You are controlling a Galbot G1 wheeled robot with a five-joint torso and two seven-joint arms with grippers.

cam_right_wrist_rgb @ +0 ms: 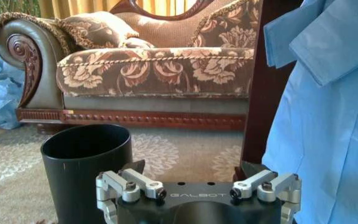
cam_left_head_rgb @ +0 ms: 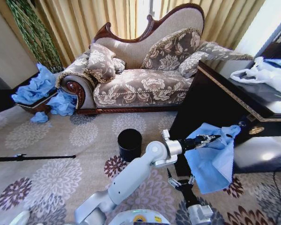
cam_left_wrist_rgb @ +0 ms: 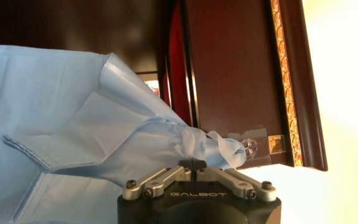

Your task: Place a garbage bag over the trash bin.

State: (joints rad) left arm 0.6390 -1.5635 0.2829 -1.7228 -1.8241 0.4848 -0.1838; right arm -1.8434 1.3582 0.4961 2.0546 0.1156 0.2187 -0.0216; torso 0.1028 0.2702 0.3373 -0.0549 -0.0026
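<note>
The garbage bag (cam_left_head_rgb: pixel 210 159) hangs from a clear hook on the dark cabinet (cam_left_head_rgb: pixel 210 103), pinched at its top by the left gripper (cam_left_head_rgb: pixel 207 139). The right gripper (cam_left_head_rgb: pixel 180 182) waits underneath with its claws apart. The trash bin (cam_left_head_rgb: pixel 129 144) stands bare on the carpet (cam_left_head_rgb: pixel 61 154) nearby.

One garbage bag (cam_left_head_rgb: pixel 213 159), one trash bin (cam_left_head_rgb: pixel 129 144), one sofa (cam_left_head_rgb: pixel 140 75).

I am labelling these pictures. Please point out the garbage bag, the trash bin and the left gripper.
garbage bag (cam_left_head_rgb: pixel 210 161): head view, middle of the hanging sheet.
trash bin (cam_left_head_rgb: pixel 129 144): head view, front wall.
left gripper (cam_left_head_rgb: pixel 214 138): head view, fingertips shut on the bag's top.
</note>
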